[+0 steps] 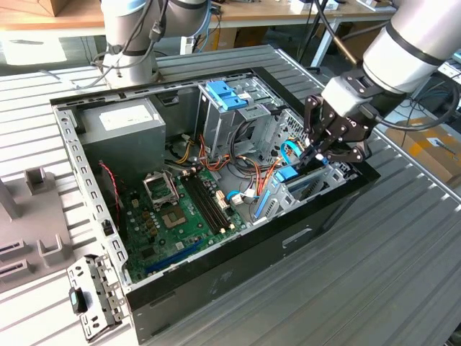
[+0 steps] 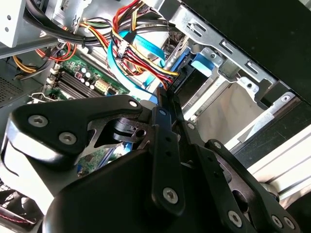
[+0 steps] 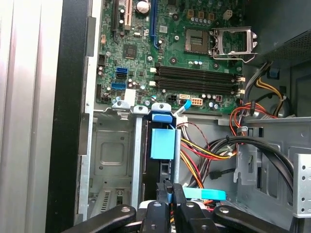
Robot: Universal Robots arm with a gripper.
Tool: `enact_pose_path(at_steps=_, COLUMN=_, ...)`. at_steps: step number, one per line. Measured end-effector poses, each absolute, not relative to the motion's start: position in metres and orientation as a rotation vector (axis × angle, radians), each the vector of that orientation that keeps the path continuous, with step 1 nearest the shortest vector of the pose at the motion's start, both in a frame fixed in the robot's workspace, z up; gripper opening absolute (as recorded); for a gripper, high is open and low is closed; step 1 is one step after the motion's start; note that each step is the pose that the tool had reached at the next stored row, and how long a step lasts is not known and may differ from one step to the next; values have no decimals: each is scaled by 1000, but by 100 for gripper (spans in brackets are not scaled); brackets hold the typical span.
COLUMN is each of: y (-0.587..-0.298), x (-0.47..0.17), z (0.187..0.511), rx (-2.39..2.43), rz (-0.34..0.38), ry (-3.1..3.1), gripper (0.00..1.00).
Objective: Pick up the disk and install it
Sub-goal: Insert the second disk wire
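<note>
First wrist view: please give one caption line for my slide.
Gripper above the disk, which stands on edge in the drive bay of the open computer case, beside the green motherboard.

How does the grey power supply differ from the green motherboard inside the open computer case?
The power supply is a grey metal box with a white sticker; the motherboard is a flat green board. The power supply rises high in a corner; the motherboard lies low on the floor. Both sit inside the computer case.
</note>
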State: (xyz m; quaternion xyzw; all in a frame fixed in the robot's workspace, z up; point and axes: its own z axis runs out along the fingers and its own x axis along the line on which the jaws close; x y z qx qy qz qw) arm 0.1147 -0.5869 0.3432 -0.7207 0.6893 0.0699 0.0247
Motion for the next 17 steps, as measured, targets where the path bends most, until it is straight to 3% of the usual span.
enact_pose_path(at_steps=13, y=-588, x=115, z=338, rx=-2229, rz=218, ry=2131, gripper=16)
enact_pose_path(at_steps=14, y=-588, x=115, z=338, rx=-2229, rz=218, ry=2132, gripper=17)
enact_pose_path(at_steps=16, y=-588, x=115, z=338, rx=-2229, rz=217, ry=2132, gripper=29)
enact_pose_path(at_steps=17, y=-588, x=115, z=338, rx=-2230, rz=217, ry=2132, gripper=29)
